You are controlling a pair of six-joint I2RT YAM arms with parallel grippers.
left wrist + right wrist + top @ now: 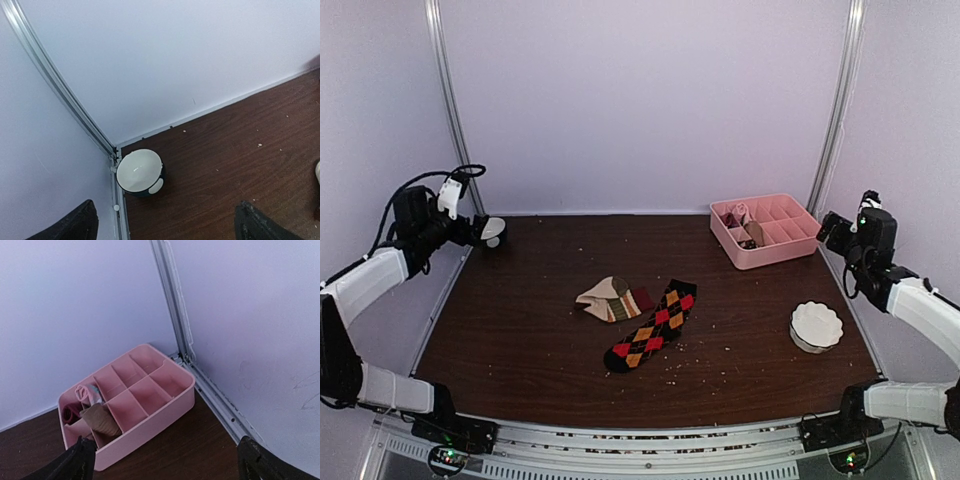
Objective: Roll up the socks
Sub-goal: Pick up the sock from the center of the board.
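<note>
The black sock (652, 327) lies mid bench (520, 330), the tan sock (612, 299) just behind it. Left jaws and right jaws hang wide open, holding nothing, far off at the sides. Best, I think: flatten a sock, then roll from the toe. Only the top view shows both unrolled socks; wrist views show a bowl (140, 172) and a pink tray (150, 421).

Socks (655, 325) lie reachable from every side; pink tray (780, 250) and white bowl (816, 327) stand apart.

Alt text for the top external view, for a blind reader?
A black argyle sock and a striped tan sock lie unrolled side by side, centre frame. The left pincer and right pincer hang open at the sides, holding nothing.
</note>
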